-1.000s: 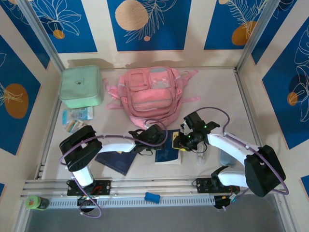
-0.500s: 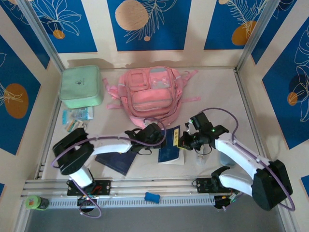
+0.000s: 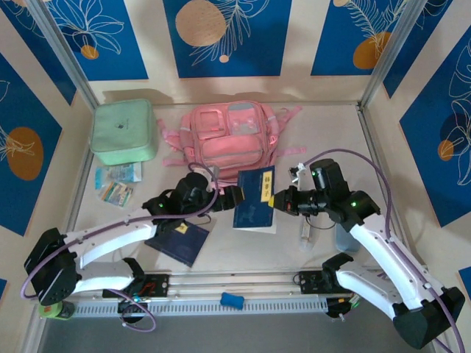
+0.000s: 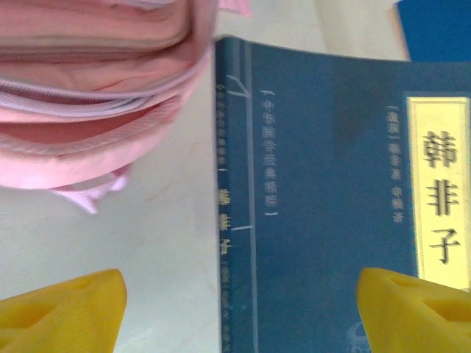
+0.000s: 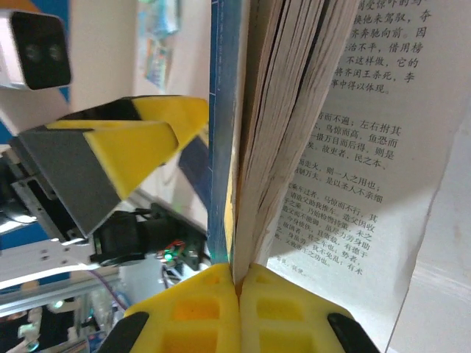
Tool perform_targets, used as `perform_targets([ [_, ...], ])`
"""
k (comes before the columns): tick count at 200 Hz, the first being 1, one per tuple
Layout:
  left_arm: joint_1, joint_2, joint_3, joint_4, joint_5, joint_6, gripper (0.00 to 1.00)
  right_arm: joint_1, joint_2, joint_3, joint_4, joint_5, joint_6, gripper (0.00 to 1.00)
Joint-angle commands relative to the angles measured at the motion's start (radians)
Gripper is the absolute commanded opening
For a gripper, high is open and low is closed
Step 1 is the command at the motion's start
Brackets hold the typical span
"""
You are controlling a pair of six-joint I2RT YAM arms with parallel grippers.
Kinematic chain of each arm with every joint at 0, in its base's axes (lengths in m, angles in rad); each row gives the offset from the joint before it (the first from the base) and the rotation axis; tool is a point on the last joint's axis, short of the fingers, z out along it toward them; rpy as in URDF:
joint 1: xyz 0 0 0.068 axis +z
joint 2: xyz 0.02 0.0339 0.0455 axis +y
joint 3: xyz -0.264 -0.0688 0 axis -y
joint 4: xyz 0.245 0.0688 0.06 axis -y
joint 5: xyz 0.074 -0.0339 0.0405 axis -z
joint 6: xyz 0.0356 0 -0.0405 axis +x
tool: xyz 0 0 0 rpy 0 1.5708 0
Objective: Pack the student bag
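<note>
While your right gripper [image 3: 280, 200] pinches the dark blue paperback book [image 3: 254, 197] and your left gripper [image 3: 225, 197] gapes wide beside it, the soft pink fabric backpack [image 3: 232, 140] lies just beyond, with nothing visibly packed yet.

A blue softcover book [image 3: 254, 198] with a yellow title label stands tilted just in front of the large soft pink fabric backpack [image 3: 232, 140], its right edge pinched by the right gripper [image 3: 278, 200]. The left gripper [image 3: 229, 198] sits just beside the book's left edge, near a dark navy flat folder [image 3: 179, 241].
</note>
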Motion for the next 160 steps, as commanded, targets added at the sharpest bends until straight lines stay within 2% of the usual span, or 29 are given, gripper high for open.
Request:
perform_targets([
  [1,0.007,-0.016,-0.008,0.138,0.124,-0.014,0.80,-0.010,0.024,0.036,0.099,-0.144,0.028,0.00],
  [24,0.007,-0.002,-0.014,0.244,0.176,-0.041,0.79,-0.025,0.054,0.054,0.118,-0.161,-0.010,0.00],
  [48,0.007,-0.005,0.004,0.244,0.189,-0.040,0.73,-0.103,0.060,0.006,0.155,-0.234,-0.004,0.00],
  [73,0.007,-0.009,0.009,0.263,0.195,-0.039,0.59,-0.160,0.061,-0.039,0.171,-0.270,-0.033,0.00],
  [97,0.007,0.008,0.018,0.272,0.204,-0.045,0.45,-0.169,0.068,-0.068,0.227,-0.325,-0.039,0.00],
  [122,0.007,0.013,0.026,0.277,0.196,-0.038,0.28,-0.184,0.091,-0.062,0.191,-0.306,-0.081,0.00],
  [141,0.008,0.020,0.042,0.256,0.181,-0.036,0.14,-0.202,0.097,-0.074,0.196,-0.316,-0.082,0.13],
  [160,0.008,0.020,0.061,0.265,0.186,-0.035,0.05,-0.232,0.105,-0.089,0.189,-0.333,-0.085,0.44],
])
